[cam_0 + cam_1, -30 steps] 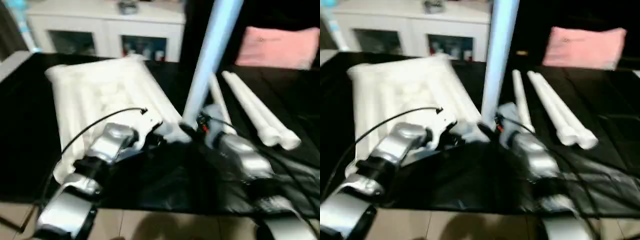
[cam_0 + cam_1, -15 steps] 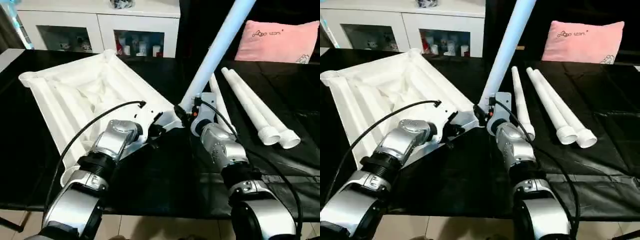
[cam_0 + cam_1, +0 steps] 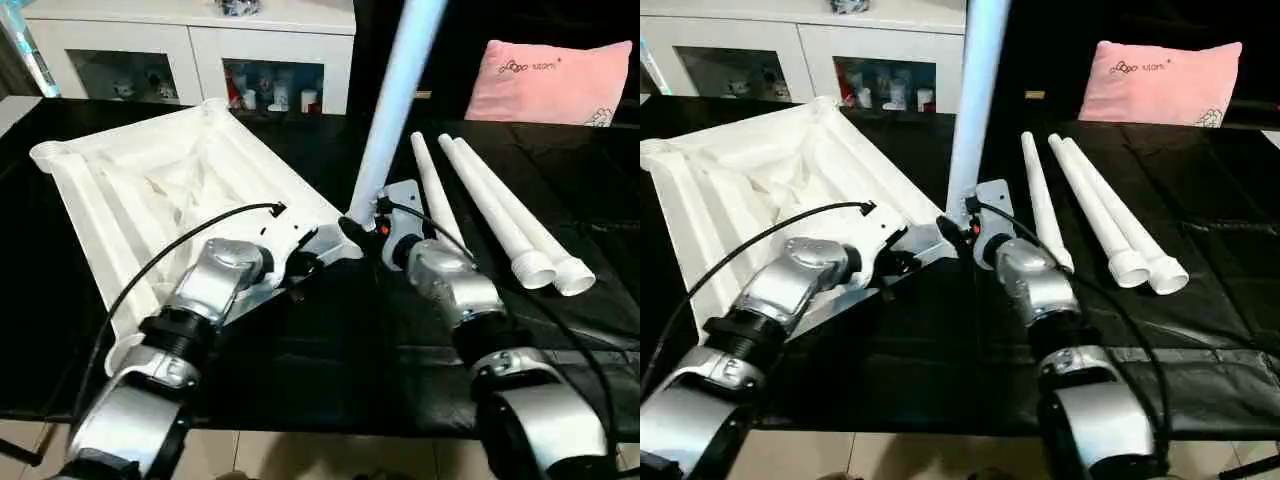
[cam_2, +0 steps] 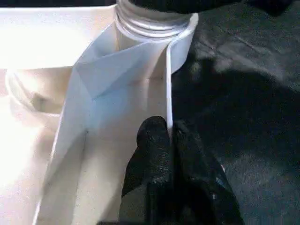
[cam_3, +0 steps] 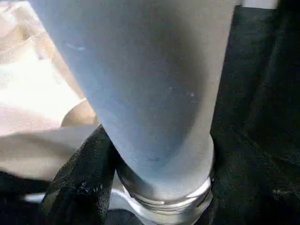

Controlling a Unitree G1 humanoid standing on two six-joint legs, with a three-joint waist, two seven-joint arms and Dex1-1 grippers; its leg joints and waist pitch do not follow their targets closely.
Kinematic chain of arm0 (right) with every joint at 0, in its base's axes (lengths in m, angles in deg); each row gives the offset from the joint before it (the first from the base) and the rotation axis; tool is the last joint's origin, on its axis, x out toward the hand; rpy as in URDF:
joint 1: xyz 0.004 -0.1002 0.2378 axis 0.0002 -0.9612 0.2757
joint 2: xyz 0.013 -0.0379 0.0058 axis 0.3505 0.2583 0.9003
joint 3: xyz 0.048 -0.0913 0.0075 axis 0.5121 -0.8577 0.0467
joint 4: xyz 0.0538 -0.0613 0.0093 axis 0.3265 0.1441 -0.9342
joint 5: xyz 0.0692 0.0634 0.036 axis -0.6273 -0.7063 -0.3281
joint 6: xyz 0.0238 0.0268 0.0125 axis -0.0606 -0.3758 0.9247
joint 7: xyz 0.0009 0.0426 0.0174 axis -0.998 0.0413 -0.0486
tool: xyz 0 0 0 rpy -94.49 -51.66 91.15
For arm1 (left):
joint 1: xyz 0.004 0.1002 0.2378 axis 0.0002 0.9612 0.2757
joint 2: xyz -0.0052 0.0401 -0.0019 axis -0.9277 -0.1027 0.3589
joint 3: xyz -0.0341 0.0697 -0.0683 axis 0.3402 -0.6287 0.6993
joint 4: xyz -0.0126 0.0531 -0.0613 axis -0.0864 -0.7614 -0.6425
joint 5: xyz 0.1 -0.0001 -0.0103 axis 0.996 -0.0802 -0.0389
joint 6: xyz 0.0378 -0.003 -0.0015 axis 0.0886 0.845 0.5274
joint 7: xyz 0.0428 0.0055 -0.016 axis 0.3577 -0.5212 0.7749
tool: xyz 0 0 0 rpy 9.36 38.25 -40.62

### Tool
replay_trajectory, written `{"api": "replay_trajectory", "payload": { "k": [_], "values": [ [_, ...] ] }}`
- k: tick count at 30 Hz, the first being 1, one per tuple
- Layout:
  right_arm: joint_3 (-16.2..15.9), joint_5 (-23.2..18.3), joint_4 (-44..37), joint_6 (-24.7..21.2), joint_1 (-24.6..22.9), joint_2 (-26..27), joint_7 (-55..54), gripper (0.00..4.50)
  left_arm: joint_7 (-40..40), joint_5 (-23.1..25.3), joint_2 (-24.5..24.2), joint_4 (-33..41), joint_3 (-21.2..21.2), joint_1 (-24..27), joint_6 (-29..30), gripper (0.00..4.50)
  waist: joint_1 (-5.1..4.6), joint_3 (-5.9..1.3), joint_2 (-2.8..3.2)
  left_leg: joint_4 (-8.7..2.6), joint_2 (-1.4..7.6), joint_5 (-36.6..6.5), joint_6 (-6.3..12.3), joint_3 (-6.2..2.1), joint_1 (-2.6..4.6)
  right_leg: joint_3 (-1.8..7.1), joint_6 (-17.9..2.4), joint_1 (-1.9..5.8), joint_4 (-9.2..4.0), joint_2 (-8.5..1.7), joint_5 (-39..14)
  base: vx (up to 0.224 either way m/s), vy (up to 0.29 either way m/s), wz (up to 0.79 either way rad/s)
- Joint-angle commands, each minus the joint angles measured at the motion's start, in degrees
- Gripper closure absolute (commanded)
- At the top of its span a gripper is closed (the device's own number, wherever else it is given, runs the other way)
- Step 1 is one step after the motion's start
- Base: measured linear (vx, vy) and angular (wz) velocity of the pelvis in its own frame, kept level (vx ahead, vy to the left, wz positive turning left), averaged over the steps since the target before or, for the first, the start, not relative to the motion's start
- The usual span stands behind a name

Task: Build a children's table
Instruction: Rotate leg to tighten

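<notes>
Left wrist view: left claw (image 4: 171, 133) pinches tabletop (image 3: 150, 185) rim (underside up); right claw (image 3: 362, 222) grasps upright leg (image 3: 392, 110).

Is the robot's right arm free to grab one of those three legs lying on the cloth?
Probably not yet: its right end effector is clamped around the upright leg at the tabletop corner. The loose legs lie unobstructed beside it.

It looks like a home room: a white glass-door cabinet (image 3: 200, 60) with small items stands at eleven o'clock, a pink pillow (image 3: 550, 82) at one o'clock.
</notes>
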Motion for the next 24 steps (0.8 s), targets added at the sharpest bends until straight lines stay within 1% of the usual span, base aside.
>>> {"api": "replay_trajectory", "payload": {
  "k": [1, 2, 3, 4, 5, 6, 7, 8, 9, 10, 11, 12, 13, 14, 17, 19, 20, 21, 22, 23, 24],
  "values": [
    [-3.7, 2.1, 3.4, -5.7, -0.6, -4.0, 9.8, 1.84, -7.0, -0.2, -2.1, 4.7, -2.4, 0.6, -3.5, 4.5, 0.55, -3.84, -0.49, -3.46, 2.47, -6.9, 3.47, -0.55, 0.3, 2.67, -12.9, 3.38, -3.9, -4.88, -8.3, 0.0, 0.0, 0.0],
    [-3.7, 2.1, 3.4, -5.7, -0.6, -4.1, 9.9, 1.84, -7.1, -0.2, -2.2, 4.7, -2.4, 0.6, -3.5, 4.5, 0.63, -3.91, -0.44, -3.37, 2.6, -7.1, 3.78, -0.51, 0.38, 2.67, -13.4, 3.42, -3.81, -4.89, -7.5, 0.0, 0.0, 0.0],
    [-3.7, 2.1, 3.4, -5.7, -0.6, -4.1, 9.9, 1.84, -7.1, -0.2, -2.2, 4.7, -2.4, 0.6, -3.5, 4.5, 0.6, -3.85, -0.37, -3.34, 2.64, -6.9, 3.82, -0.41, 0.42, 2.74, -13.7, 3.23, -3.74, -4.82, -6.6, 0.0, 0.0, 0.0],
    [-4.2, 1.9, 3.5, -6.2, -0.3, -5.3, 12.9, 1.84, -8.4, -0.3, -2.9, 5.2, -2.9, 1.0, -3.7, 4.5, 0.65, -3.85, -0.46, -3.41, 2.66, -6.7, 3.68, -0.44, 0.39, 2.7, -14.0, 3.27, -3.65, -4.86, -5.6, 0.0, 0.0, 0.0],
    [-5.4, 2.2, 3.6, -6.1, -0.3, -7.0, 17.3, 1.84, -10.4, -0.4, -4.0, 5.6, -3.7, 1.2, -4.4, 4.5, 0.74, -3.88, -0.83, -3.39, 2.72, -6.7, 3.62, -0.34, 0.53, 2.67, -14.4, 3.22, -3.63, -4.86, -4.9, 0.0, 0.0, 0.0],
    [-5.4, 2.2, 3.6, -6.1, -0.3, -7.0, 17.3, 1.84, -10.4, -0.4, -4.0, 5.6, -3.7, 1.2, -4.4, 4.5, 0.9, -3.89, -0.76, -3.41, 2.75, -6.7, 3.56, -0.47, 0.55, 2.59, -14.6, 3.3, -3.49, -4.9, -4.9, 0.0, 0.0, 0.0],
    [-6.2, 2.4, 3.7, -5.9, -0.4, -8.2, 21.1, 1.84, -12.1, -0.6, -4.9, 5.6, -4.1, 1.3, -5.0, 4.5, 1.12, -3.84, -0.74, -3.38, 2.8, -6.8, 3.47, -0.34, 0.66, 2.64, -14.7, 3.17, -3.54, -4.91, -4.7, 0.0, 0.0, 0.0],
    [-7.3, 2.6, 3.7, -5.6, -0.6, -9.5, 25.2, 1.84, -14.1, -0.7, -5.9, 5.4, -4.6, 1.2, -5.8, 4.5, 1.4, -3.89, -0.76, -3.37, 2.88, -6.9, 3.35, -0.34, 0.7, 2.66, -14.9, 3.22, -3.45, -4.97, -4.4, 0.0, 0.0, 0.0],
    [-8.4, 3.1, 3.9, -4.8, -0.9, -10.8, 29.1, 1.84, -16.3, -0.9, -6.9, 5.2, -5.2, 1.1, -6.3, 4.5, 1.73, -3.85, -0.87, -3.4, 2.91, -7.2, 3.18, -0.31, 0.74, 2.59, -14.8, 3.23, -3.42, -4.88, -4.6, 0.0, 0.0, 0.0],
    [-8.4, 3.1, 3.9, -4.8, -0.9, -10.8, 29.1, 1.84, -16.3, -0.9, -6.9, 5.2, -5.2, 1.1, -6.3, 4.5, 2.08, -3.81, -0.86, -3.39, 3.03, -7.6, 3.02, -0.24, 0.82, 2.55, -14.9, 3.17, -3.43, -4.91, -4.8, 0.0, 0.0, 0.0],
    [-8.6, 3.2, 3.9, -4.7, -0.9, -11.0, 29.7, 1.84, -16.6, -1.0, -7.1, 5.2, -5.3, 1.1, -6.3, 4.5, 2.17, -3.78, -0.86, -3.4, 3.05, -7.6, 2.93, -0.18, 0.81, 2.56, -14.9, 3.13, -3.39, -4.85, -4.8, 0.0, 0.0, 0.0],
    [-9.6, 3.6, 4.3, -4.0, -1.1, -12.1, 33.1, 1.84, -19.1, -1.2, -8.3, 5.1, -5.9, 1.0, -7.0, 4.5, 2.51, -3.88, -0.86, -3.4, 3.1, -7.6, 2.67, -0.29, 0.8, 2.45, -14.8, 3.24, -3.32, -4.99, -5.3, 0.0, 0.0, 0.0],
    [-9.6, 3.6, 4.3, -4.0, -1.1, -12.1, 33.1, 1.84, -19.1, -1.2, -8.3, 5.1, -5.9, 1.0, -7.0, 4.5, 2.63, -3.84, -0.89, -3.4, 3.13, -7.7, 2.6, -0.22, 0.76, 2.47, -14.7, 3.21, -3.33, -4.97, -5.4, 0.0, 0.0, 0.0],
    [-10.2, 3.8, 4.5, -3.7, -1.1, -12.8, 35.0, 1.84, -21.3, -1.4, -9.1, 5.5, -6.4, 1.1, -7.7, 4.5, 2.86, -3.84, -0.87, -3.4, 3.13, -7.7, 2.3, -0.21, 0.81, 2.49, -14.6, 3.18, -3.33, -5.02, -5.5, 0.0, 0.0, 0.0],
    [-11.4, 4.3, 4.5, -2.9, -1.4, -13.8, 38.3, 1.84, -25.1, -1.8, -10.7, 6.2, -7.3, 1.4, -8.5, 4.5, 3.18, -3.91, -0.98, -3.43, 3.22, -7.6, 1.89, -0.22, 0.88, 2.41, -14.4, 3.13, -3.27, -5.09, -5.9, 0.0, 0.0, 0.0],
    [-12.0, 4.3, 3.9, -2.7, -1.8, -14.2, 40.1, 1.84, -26.3, -1.9, -11.2, 6.5, -7.6, 1.5, -8.8, 4.5, 3.23, -3.86, -0.88, -3.42, 3.23, -7.4, 1.82, -0.16, 0.8, 2.4, -14.4, 3.1, -3.23, -5.03, -5.4, 0.0, 0.0, 0.0],
    [-12.7, 4.3, 3.2, -2.4, -2.4, -14.6, 41.6, 1.84, -27.6, -2.2, -11.6, 6.4, -7.8, 1.5, -9.2, 4.5, 3.36, -3.94, -0.78, -3.38, 3.2, -7.3, 1.77, -0.15, 0.88, 2.36, -14.5, 3.12, -3.2, -5.01, -5.2, 0.0, 0.0, 0.0],
    [-12.9, 4.4, 3.1, -2.3, -2.6, -14.7, 41.9, 1.84, -28.0, -2.3, -11.7, 6.4, -7.9, 1.6, -9.2, 4.5, 3.39, -3.92, -0.83, -3.4, 3.21, -7.2, 1.81, -0.14, 0.85, 2.34, -14.4, 3.14, -3.22, -4.98, -5.0, 0.0, 0.0, 0.0],
    [-13.3, 4.5, 2.9, -2.3, -2.9, -14.9, 42.6, 1.84, -28.8, -2.5, -11.8, 6.5, -8.1, 1.7, -9.3, 4.5, 3.45, -3.89, -0.81, -3.47, 3.26, -7.3, 1.67, -0.18, 0.84, 2.33, -14.4, 3.12, -3.23, -4.97, -5.2, 0.0, 0.0, 0.0],
    [-13.8, 4.8, 2.7, -2.0, -3.3, -15.1, 43.3, 1.84, -29.7, -2.8, -12.0, 6.7, -8.4, 1.8, -9.6, 4.5, 3.49, -3.89, -0.62, -3.51, 3.23, -7.8, 1.43, -0.24, 0.84, 2.29, -14.2, 3.12, -3.29, -4.97, -5.7, 0.0, 0.0, 0.0],
    [-14.1, 5.0, 2.6, -1.9, -3.6, -15.1, 43.6, 1.84, -30.3, -2.9, -12.1, 6.8, -8.5, 1.9, -9.7, 4.5, 3.5, -3.87, -0.66, -3.56, 3.26, -8.5, 1.11, -0.25, 0.89, 2.29, -14.1, 3.11, -3.34, -4.97, -6.3, 0.0, 0.0, 0.0]
  ]
}}
